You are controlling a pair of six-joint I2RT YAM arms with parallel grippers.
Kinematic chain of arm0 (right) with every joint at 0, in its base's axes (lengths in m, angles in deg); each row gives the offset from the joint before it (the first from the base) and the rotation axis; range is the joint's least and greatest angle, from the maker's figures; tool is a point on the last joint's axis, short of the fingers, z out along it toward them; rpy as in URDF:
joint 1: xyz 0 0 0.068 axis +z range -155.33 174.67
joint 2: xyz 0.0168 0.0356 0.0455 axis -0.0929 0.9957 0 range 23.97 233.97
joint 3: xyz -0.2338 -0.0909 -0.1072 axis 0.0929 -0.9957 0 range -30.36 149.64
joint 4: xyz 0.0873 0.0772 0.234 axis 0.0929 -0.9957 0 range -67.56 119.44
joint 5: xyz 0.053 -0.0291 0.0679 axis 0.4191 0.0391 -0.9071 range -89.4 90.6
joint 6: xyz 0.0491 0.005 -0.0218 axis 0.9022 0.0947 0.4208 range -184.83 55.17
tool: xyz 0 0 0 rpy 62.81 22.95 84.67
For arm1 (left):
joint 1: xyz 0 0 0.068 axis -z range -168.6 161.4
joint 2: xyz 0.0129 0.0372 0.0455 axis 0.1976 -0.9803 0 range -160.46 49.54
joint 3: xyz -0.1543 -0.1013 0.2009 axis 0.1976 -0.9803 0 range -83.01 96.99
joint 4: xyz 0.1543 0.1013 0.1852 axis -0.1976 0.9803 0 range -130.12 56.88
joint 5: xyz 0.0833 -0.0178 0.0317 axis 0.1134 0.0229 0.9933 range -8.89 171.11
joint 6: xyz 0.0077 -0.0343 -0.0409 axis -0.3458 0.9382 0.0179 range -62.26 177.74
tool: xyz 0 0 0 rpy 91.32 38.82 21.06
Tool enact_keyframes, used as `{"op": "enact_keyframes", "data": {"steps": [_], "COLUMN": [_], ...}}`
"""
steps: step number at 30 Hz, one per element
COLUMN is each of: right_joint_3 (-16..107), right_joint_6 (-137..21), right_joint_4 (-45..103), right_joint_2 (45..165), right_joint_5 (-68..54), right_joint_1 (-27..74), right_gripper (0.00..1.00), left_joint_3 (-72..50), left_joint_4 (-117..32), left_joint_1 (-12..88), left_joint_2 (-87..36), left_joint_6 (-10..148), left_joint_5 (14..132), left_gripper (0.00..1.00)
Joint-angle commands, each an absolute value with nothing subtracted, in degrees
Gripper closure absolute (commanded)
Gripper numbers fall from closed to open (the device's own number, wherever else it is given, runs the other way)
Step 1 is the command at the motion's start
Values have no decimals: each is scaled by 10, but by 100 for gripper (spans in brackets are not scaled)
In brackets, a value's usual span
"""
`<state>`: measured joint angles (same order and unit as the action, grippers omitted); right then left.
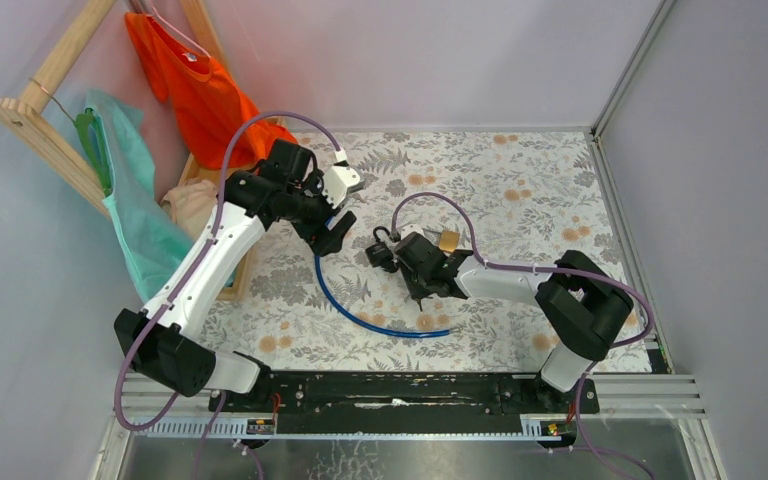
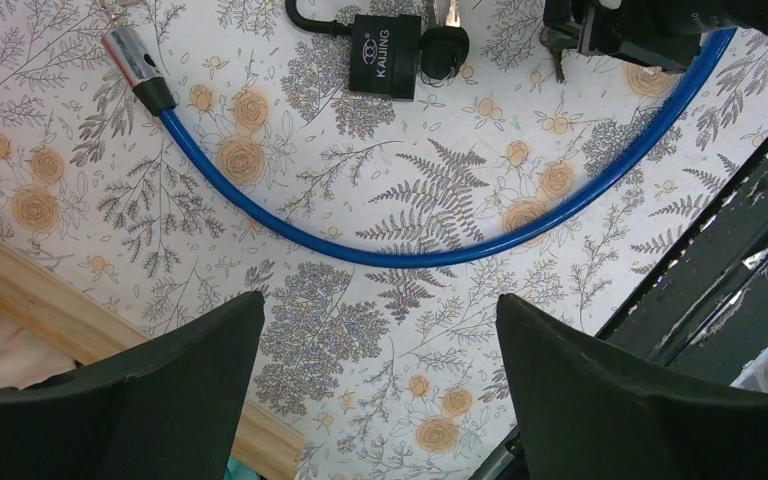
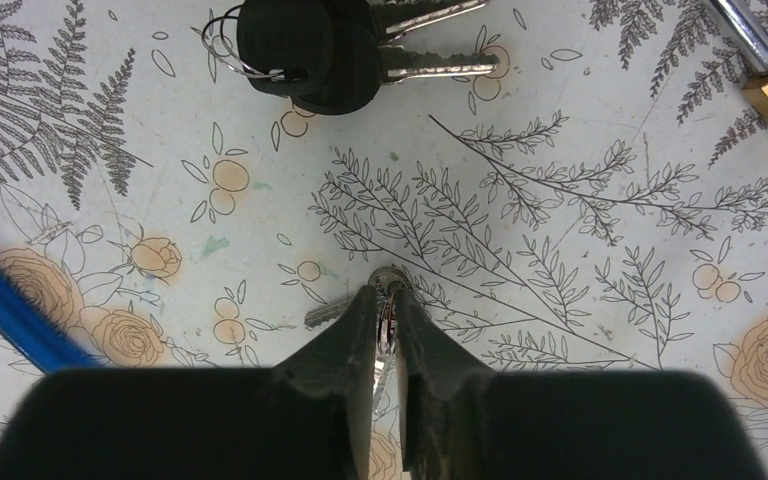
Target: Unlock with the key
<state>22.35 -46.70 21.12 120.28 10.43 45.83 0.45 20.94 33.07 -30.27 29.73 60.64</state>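
The right pincer (image 3: 388,300) stands narrow, pinched on a small silver key (image 3: 326,315) down at the counter (image 3: 580,330). The black-headed key (image 3: 295,40) lies untouched a little beyond its tips, near the middle of the counter and just beside the black padlock (image 2: 385,62).

The grip seems to be on the right key (all metal, no plastic head), and lifting it would carry the job forward. The hold looks thin, on an edge of metal, so the piece could twist or slip out once raised.

Two black heads share one ring, so picking one will drag the other along. The left pincer (image 2: 380,330) hangs wide and empty above the blue cable (image 2: 410,255); reaching in from there could nudge the padlock away.
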Motion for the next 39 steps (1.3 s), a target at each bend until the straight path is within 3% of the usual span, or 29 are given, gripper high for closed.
{"op": "enact_keyframes", "data": {"steps": [1,5,13,20,27,36,39], "right_joint_3": [226,225,213,217,243,277,286], "right_joint_6": [-472,-465,-446,-417,-364,-289,-280], "right_joint_4": [216,213,236,241,251,316,321], "right_joint_2": [1201,1187,1089,991,931,914,914], "right_joint_5": [119,117,51,-17,-107,-183,-188], "right_joint_1": [464,464,464,464,464,464,464], "right_gripper": [86,100,100,100,100,100,100], "left_joint_3": [18,17,-70,-199,-219,-193,-187], "left_joint_4": [216,209,152,17,-17,14,42], "left_joint_1": [326,326,326,326,328,361,365], "left_joint_2": [-292,-284,-256,-221,-245,-267,-262], "left_joint_6": [291,301,318,390,367,299,269], "left_joint_5": [592,588,494,303,162,97,81], "left_gripper": [7,3,0,0,1,15,27]}}
